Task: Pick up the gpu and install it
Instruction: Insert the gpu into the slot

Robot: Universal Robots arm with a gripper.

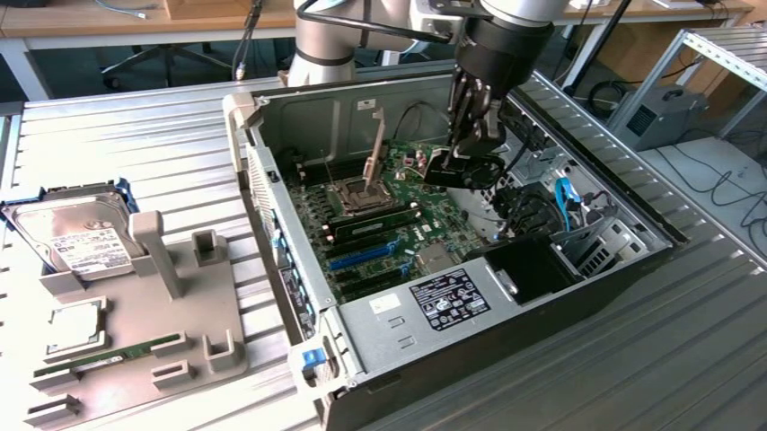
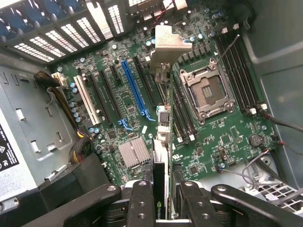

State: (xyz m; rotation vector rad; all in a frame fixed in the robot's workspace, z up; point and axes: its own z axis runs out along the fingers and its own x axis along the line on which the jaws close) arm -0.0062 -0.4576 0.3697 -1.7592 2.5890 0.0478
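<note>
GPU (image 2: 161,142) pickup is done: we see it clamped edge-on between the jaws of the gripper (image 2: 164,207), hanging over the motherboard (image 2: 227,137) inside the case (image 1: 336,117). Installing remains; we judge it not yet seated.

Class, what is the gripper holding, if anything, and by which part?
The gripper holds the gpu edge-on, clamped across its flat faces at the end away from its metal bracket.
</note>
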